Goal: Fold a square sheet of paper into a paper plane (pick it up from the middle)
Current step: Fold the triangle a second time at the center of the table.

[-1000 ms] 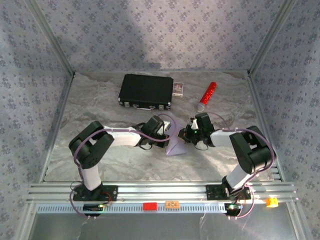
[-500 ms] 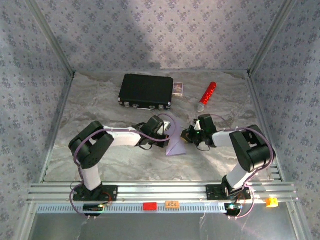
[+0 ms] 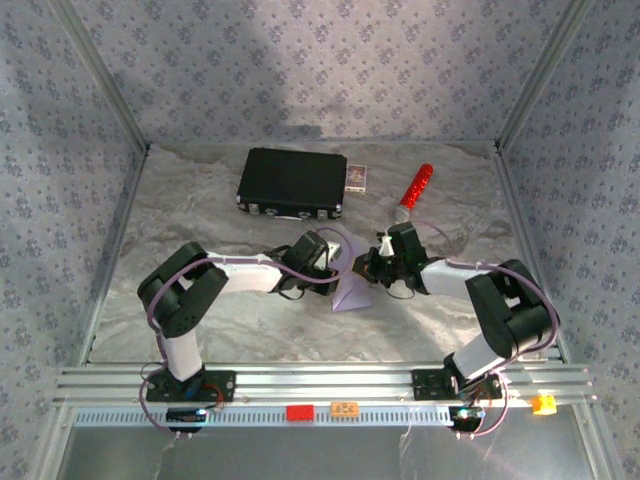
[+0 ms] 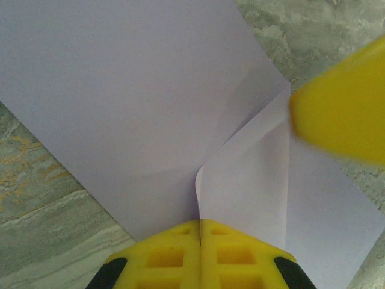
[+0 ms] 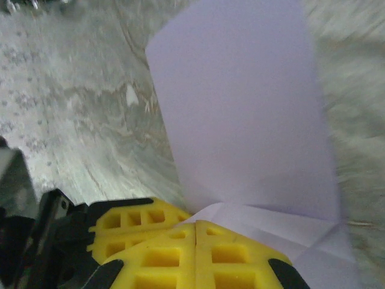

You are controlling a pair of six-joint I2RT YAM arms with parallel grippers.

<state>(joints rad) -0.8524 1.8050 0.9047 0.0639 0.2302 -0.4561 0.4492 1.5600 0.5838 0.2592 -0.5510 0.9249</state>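
Right arm [image 3: 505, 300] has swung its elbow outward since a second ago, wrist edging toward the left arm [image 3: 250, 272]. Left jaws are clamped shut on the square sheet of paper [image 3: 352, 298], which lies partly folded on the counter [image 3: 200, 220]; right jaws are shut just above it. I judge the main risk is a tear or skewed crease if the left wrist pulls away or twists.

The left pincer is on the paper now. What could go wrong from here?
1. Only the left pincer pinches the thin paper; pulling away could tear it.
2. It grips near the folds, so a sideways move might crease it crooked.
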